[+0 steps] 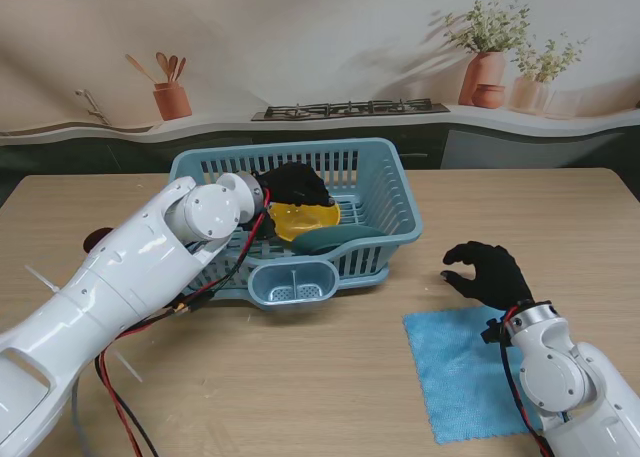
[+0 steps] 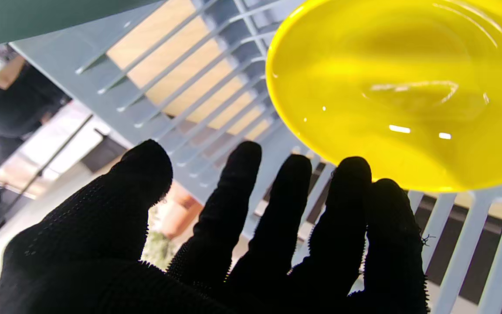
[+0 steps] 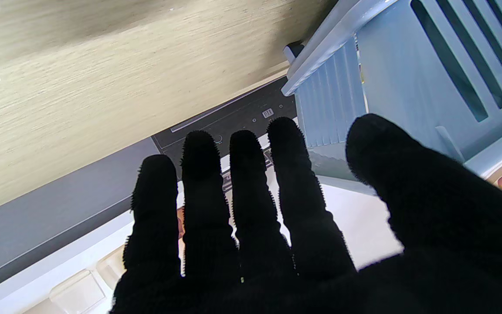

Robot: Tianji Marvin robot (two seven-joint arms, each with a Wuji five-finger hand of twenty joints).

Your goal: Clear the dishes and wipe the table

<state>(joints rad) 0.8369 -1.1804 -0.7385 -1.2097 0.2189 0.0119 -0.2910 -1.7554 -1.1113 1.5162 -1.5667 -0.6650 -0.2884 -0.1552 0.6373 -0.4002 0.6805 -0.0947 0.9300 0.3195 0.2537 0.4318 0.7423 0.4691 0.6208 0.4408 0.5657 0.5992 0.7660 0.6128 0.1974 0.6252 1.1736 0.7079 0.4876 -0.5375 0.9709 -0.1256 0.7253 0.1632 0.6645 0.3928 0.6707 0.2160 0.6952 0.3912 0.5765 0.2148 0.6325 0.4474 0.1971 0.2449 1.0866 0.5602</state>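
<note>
Right now the left hand [image 1: 297, 184], gloved in black knit, is hovering inside the light-blue slatted plastic basket [image 1: 385, 177] at the far middle of the wooden table [image 1: 300, 377]. Its fingers [image 2: 238, 196] are spreading apart and gripping nothing, their tips just beside the rim of a glossy yellow bowl [image 1: 303, 220] that is lying in the basket. A dull green dish [image 1: 335, 239] is leaning over the yellow bowl on its near side. A rounded cup-like pocket [image 1: 292, 282] is hanging on the basket's near wall.

The right hand [image 1: 490, 273] is hovering over bare wood near the basket's right corner, fingers loosely curved and apart, empty. Just nearer to me, a square blue cloth [image 1: 460, 372] with a fine woven texture is lying flat on the right side of the table, partly under the right wrist.

The left wrist view is showing what the stand view is hiding — bright reflections on the bowl's [image 2: 399, 87] smooth curve and the basket's grid floor [image 2: 198, 87] with wood showing through. The right wrist view is showing the basket's ribbed outer corner [image 3: 334, 100] — and four fingers [image 3: 251, 196] side by side, thumb held off.
</note>
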